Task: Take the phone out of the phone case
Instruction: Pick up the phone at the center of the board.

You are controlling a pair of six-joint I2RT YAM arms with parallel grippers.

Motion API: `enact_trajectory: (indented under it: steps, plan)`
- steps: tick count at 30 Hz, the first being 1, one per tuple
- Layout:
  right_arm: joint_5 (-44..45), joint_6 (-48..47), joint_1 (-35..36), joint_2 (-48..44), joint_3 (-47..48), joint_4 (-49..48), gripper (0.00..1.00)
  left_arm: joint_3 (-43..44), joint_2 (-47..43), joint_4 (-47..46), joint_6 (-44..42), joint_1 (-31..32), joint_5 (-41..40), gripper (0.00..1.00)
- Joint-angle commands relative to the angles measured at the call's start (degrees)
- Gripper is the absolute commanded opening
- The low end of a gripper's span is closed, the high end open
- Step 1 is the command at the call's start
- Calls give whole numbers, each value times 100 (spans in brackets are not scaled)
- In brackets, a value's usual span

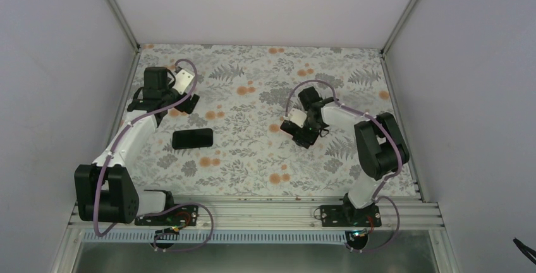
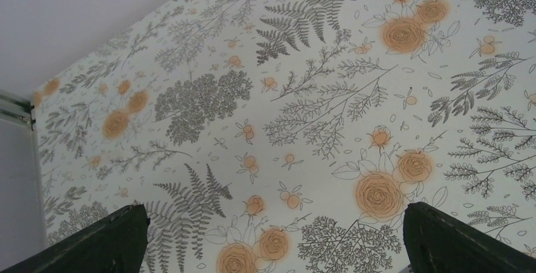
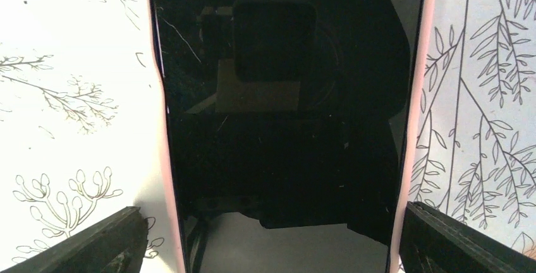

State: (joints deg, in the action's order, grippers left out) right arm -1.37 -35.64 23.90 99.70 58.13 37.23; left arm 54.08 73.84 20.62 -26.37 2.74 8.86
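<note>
Right gripper point(image 3: 272, 210) spread wide, straddling phone point(image 3: 284, 127) in pale pink case point(image 3: 412, 127), right of table centre. I see no grip on it. Left gripper point(image 2: 275, 206) wide open, empty, above floral cloth point(image 2: 316, 96). My worries: closing across case rim clamps phone in tighter; glossy screen slips. 1 dark slab point(image 1: 192, 138) by left arm, unidentified.

No writing, brand, number or sign can be read in any view. The tabletop point(image 2: 189, 45) carries only a printed pattern of grey ferns and orange flowers. The phone point(image 3: 284, 159) has a dark glass screen that shows fine scratches and a dim reflection, but no characters.
</note>
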Motion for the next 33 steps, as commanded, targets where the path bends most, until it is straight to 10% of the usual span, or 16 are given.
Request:
enact_trajectory:
  steps: [1, 18, 33]
  plan:
    - [416, -216, -17, 488, -225, -58, 98, -2, -45, -143, 24, 11, 95, 100]
    - [306, -118, -104, 631, -69, -81, 83, 132, -26, -5, -57, 7, 277, 100]
    - [275, 452, 649, -1014, 562, 106, 74, 2184, 1479, 2813, -604, 11, 3618, 100]
